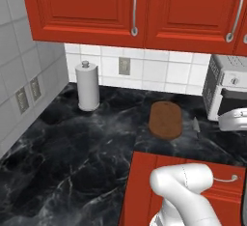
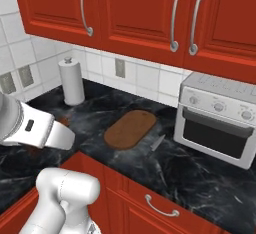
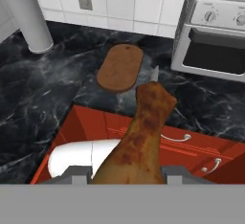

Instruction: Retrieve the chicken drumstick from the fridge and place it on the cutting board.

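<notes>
In the hand view, the chicken drumstick (image 3: 143,132), a mottled reddish-brown piece of meat, rises from between my fingers, and my gripper (image 3: 127,174) is shut on its thick end. I hold it in the air over the red cabinet front, short of the counter edge. The brown wooden cutting board (image 3: 120,67) lies flat on the black marble counter beyond the drumstick's tip, with nothing on it. It lies mid-counter in both base views (image 1: 165,120) (image 2: 130,129). The fridge is out of view.
A white toaster oven (image 2: 220,118) (image 3: 215,31) stands right of the board, and a small grey knife (image 3: 154,73) (image 2: 157,143) lies between them. A paper towel roll (image 1: 88,86) (image 3: 29,21) stands at the back left. Red wall cabinets (image 1: 135,7) hang overhead.
</notes>
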### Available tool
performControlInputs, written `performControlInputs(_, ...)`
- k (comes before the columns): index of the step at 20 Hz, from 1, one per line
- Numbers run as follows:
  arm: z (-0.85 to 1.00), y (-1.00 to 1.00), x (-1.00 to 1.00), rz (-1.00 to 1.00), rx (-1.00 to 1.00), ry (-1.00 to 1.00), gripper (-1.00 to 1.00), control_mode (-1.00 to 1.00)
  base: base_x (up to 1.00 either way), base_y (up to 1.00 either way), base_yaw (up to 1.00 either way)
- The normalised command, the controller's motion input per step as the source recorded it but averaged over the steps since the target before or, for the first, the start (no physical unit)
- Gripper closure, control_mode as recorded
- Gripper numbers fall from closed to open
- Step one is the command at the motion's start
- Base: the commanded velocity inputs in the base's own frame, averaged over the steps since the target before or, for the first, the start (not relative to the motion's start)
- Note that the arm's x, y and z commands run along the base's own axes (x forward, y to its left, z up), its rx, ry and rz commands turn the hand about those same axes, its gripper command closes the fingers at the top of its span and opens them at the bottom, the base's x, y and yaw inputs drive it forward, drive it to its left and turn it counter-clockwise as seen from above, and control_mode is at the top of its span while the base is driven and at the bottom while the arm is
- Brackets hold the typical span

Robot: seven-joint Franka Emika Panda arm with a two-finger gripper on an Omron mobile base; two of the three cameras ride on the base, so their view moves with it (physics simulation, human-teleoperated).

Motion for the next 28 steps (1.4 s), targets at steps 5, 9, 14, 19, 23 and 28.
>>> performControlInputs(5, -0.38, 0.24, 0.99, 0.00, 0.00, 0.06, 1.00, -1.00, 0.00, 0.00, 0.00)
performControlInputs(9, -0.51, 0.14, 0.89, 0.00, 0.01, 0.12, 1.00, -1.00, 0.00, 0.00, 0.00)
performControlInputs(14, -0.58, 0.00, 0.69, 0.01, 0.01, 0.08, 1.00, -1.00, 0.00, 0.00, 0.00)
performControlInputs(19, -0.20, -0.08, 0.79, 0.03, 0.00, 0.04, 1.00, -1.00, 0.00, 0.00, 0.00)
performControlInputs(23, -0.10, -0.26, 0.86, 0.06, 0.00, 0.05, 1.00, -1.00, 0.00, 0.00, 0.00)
performControlInputs(28, -0.45, -0.24, 0.88, 0.11, 0.01, 0.15, 1.00, -1.00, 0.00, 0.00, 0.00)
